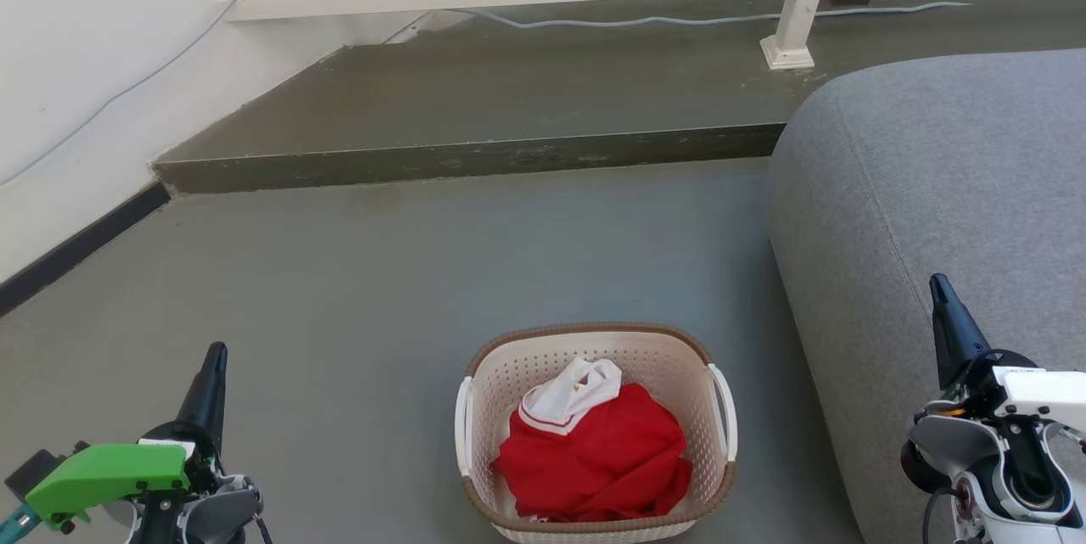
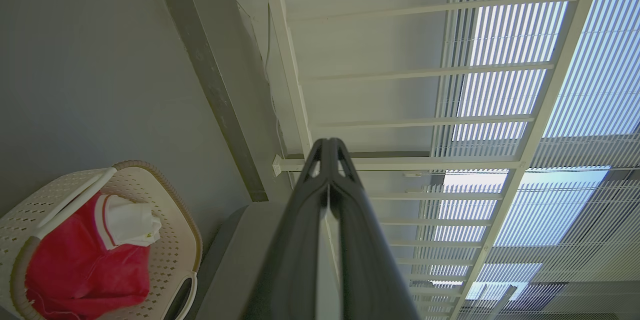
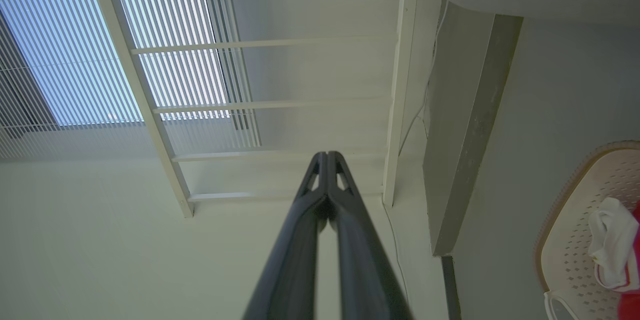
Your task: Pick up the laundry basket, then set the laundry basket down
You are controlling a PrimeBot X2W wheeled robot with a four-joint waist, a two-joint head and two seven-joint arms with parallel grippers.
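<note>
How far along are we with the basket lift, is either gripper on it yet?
Nothing looks done: the laundry basket stands on the floor, red garment inside. In hand: nothing; the left gripper and right gripper are shut and empty, either side of it, clear of its white handles. Left: grasp, lift, set down, unless this is already after the set-down, which these views cannot tell.

Grey concrete floor [image 1: 339, 315] lies open at nine o'clock of the cream perforated basket [image 1: 526, 374]; a grey fabric sofa [image 1: 933, 187] (rounded) crowds three.
</note>
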